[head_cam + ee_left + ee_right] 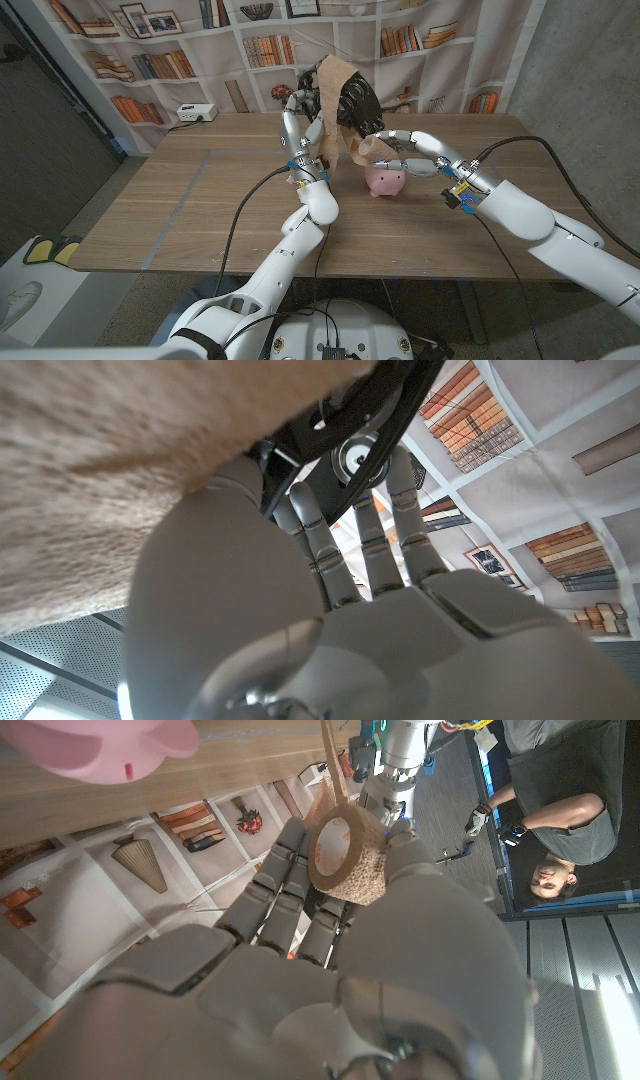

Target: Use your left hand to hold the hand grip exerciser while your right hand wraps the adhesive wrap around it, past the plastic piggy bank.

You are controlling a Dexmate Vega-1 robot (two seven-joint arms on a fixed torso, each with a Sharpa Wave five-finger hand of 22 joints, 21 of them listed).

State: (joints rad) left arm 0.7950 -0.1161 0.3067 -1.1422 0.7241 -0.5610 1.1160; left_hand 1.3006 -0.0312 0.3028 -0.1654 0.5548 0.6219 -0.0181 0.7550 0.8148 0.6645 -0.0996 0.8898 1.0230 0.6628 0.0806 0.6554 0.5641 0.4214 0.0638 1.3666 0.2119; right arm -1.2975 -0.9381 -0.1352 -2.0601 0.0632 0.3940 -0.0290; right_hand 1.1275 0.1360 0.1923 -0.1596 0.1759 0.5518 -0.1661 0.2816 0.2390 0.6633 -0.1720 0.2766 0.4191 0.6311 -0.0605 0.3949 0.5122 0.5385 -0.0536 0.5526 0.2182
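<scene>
**Wrap strung between both hands above the piggy bank**

Behind the wooden table (180, 215) we see a printed bookshelf backdrop (150, 60), and a small white box with a cable (195, 113) sits at the table's far edge. At the near left corner of the floor lies a yellow and black object (50, 249). A person in a dark top (560, 810) shows in the right wrist view, off to the side of the table.

We find the pink plastic piggy bank (385, 181) standing on the table between the two forearms, directly under our right hand (405, 150) and just beside our left wrist.

Our left hand (300, 115) is raised above the table with its fingers closed around the black hand grip exerciser (357, 103), which it holds up at the far side of the scene. Tan adhesive wrap (335, 85) already covers part of the exerciser and hangs down from it in a loose sheet.

Our right hand grips the roll of adhesive wrap (348, 852), fingers curled around its outside, close to the hanging sheet and just below the exerciser. A strip runs from the roll up toward the exerciser.
</scene>
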